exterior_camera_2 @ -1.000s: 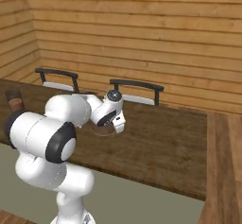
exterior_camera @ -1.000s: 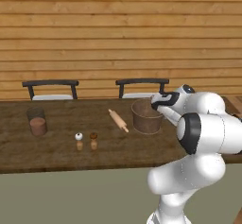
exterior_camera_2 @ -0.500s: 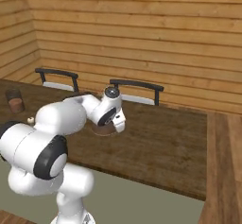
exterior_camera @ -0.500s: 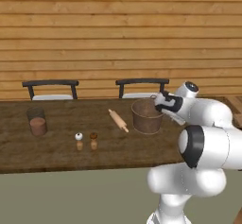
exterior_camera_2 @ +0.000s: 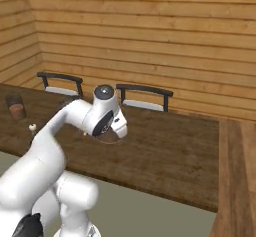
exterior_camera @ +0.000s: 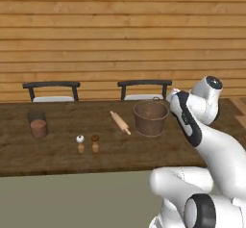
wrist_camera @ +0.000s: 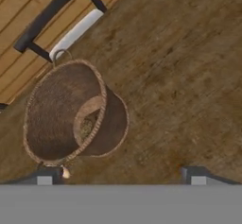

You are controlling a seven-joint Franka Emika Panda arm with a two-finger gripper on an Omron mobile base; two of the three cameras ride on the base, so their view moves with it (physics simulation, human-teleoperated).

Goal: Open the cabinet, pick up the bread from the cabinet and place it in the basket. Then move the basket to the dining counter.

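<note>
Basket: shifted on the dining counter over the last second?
No. The basket sits at the same spot beside the rolling pin, before the right chair.

On the one long counter (exterior_camera: 57,162) stand one basket (exterior_camera: 151,118), one rolling pin (exterior_camera: 120,122), one clear cup (exterior_camera: 37,123) of brown stuff and two small shakers (exterior_camera: 80,144), with two chairs (exterior_camera: 51,90) behind it.
</note>
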